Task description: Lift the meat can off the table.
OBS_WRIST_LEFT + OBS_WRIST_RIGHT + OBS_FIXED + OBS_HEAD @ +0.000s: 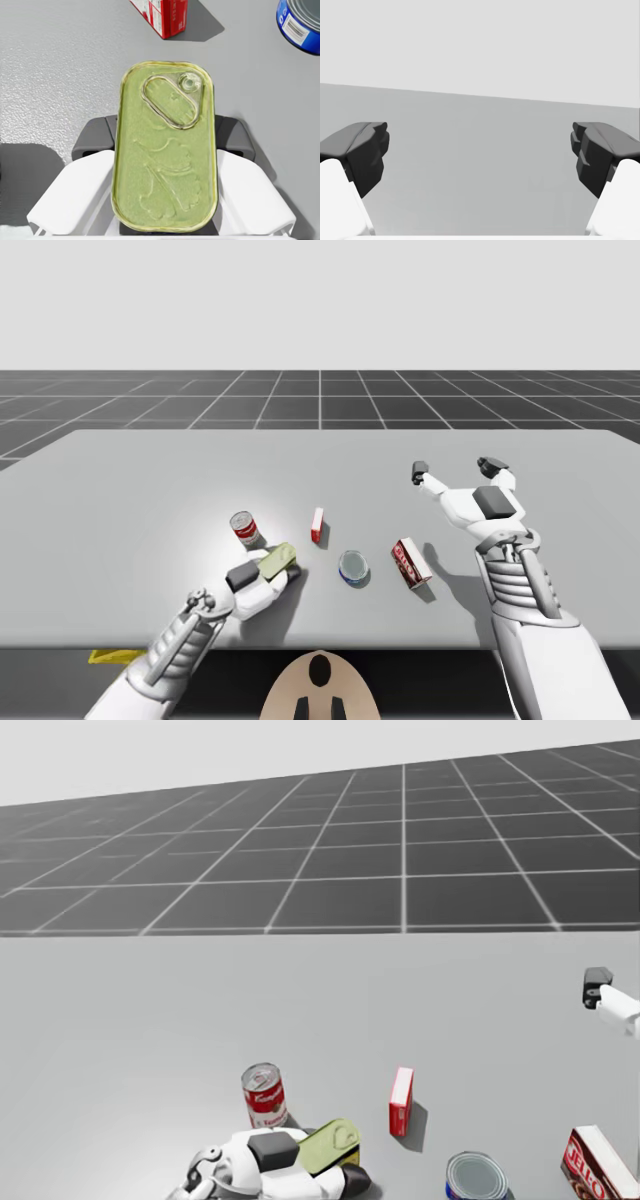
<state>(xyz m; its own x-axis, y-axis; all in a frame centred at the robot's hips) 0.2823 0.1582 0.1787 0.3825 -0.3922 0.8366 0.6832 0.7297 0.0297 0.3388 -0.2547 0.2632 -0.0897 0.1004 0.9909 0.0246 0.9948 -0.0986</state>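
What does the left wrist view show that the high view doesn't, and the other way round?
Left wrist view's extra: the pull-ring lid of the green oblong metal meat can, with my left jaws gripping it from both sides. High view's extra: the red-and-white round can, my right arm's open jaws, the grey table's edges. Shared: the meat can, the small red box, the blue round tin.

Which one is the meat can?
Look at the near-left part of the grey table, where my left gripper is. It holds the meat can beside a round red-and-white can. It's the only pale green one, flat with rounded corners.
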